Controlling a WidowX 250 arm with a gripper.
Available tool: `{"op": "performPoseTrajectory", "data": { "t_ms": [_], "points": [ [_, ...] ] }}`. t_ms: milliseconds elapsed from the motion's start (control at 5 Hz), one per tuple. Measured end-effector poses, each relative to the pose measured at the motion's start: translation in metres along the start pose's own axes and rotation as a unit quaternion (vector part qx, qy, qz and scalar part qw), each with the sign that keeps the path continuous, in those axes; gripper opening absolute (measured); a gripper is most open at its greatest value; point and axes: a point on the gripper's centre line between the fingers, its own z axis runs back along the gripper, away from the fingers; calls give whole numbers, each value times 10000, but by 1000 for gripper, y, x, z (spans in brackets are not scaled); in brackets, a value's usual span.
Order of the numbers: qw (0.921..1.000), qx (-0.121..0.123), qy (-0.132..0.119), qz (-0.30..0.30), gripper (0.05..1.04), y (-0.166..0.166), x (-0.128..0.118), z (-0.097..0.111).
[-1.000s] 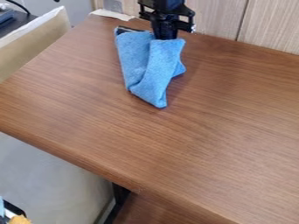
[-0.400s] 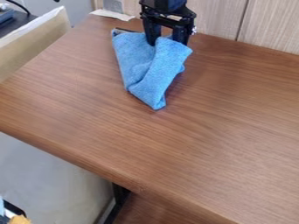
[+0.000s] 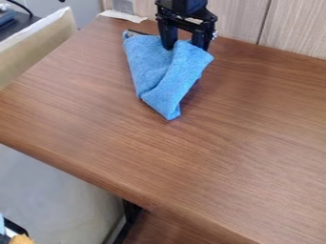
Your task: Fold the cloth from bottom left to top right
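We see the crumpled, folded blue cloth (image 3: pixel 156 71) on the brown wooden surface (image 3: pixel 235 138), near the pale panelled wall (image 3: pixel 239 21) — our black two-finger gripper (image 3: pixel 185 44) at its upper edge, fingers spread (clamping nothing).

Ct is 1 cloth (image 3: pixel 153 71), 1 pincer (image 3: pixel 184 46), 1 tbl (image 3: pixel 223 138), 1 blk cable (image 3: pixel 23 7).

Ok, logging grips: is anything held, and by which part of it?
Nothing appears held: the tool stands open at the far edge of the blue cloth.
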Motion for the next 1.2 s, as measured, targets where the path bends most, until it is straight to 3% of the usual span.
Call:
{"op": "performPoseTrajectory", "data": {
  "t_ms": [200,600,800,1000,1200],
  "points": [
    [9997,80,-232,17,1001,-1,-1,20],
    [9995,44,-299,4,1001,-3,-7,54],
    [9974,87,-708,112,1001,0,-13,93],
    [9966,51,-792,201,1001,1,-28,108],
    [9966,49,-795,232,1001,3,-29,109]
  ]
}}
